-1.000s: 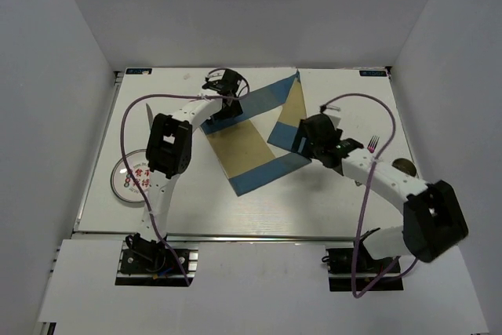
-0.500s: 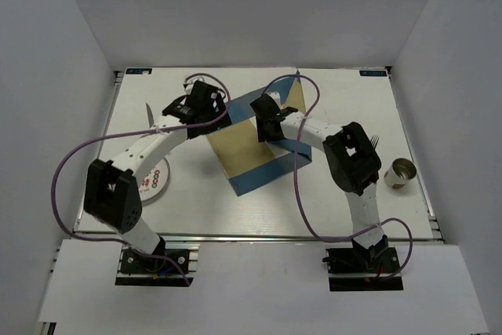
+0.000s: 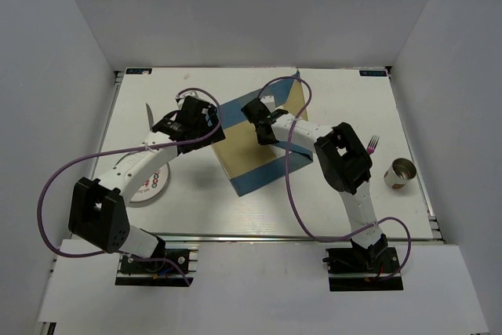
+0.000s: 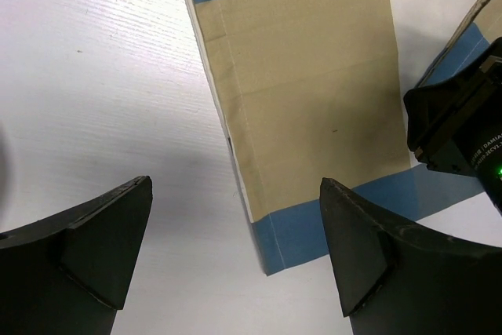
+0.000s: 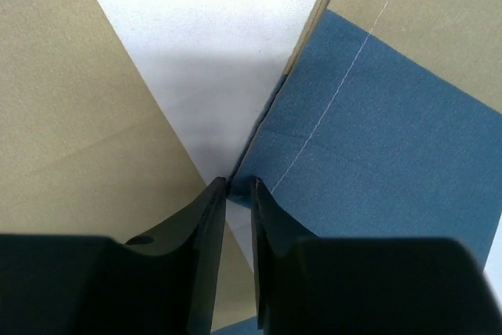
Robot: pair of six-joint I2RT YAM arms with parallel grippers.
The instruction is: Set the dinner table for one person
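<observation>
The dinner table is a white top. A blue-and-tan placemat lies on it at the middle, its far right part folded up and over. My right gripper sits at that fold. In the right wrist view its jaws are nearly together, pinching the blue corner of the placemat. My left gripper hovers open over the placemat's left edge. In the left wrist view its fingers straddle the mat's corner and hold nothing.
A round plate lies at the near left, partly under the left arm. A knife lies further back on the left. On the right are a purple-handled fork and a metal cup. White walls enclose the table.
My right arm swung left onto the placemat's fold and its jaws closed on the blue corner. My left gripper drew back from the far edge to the mat's left edge, still open.
</observation>
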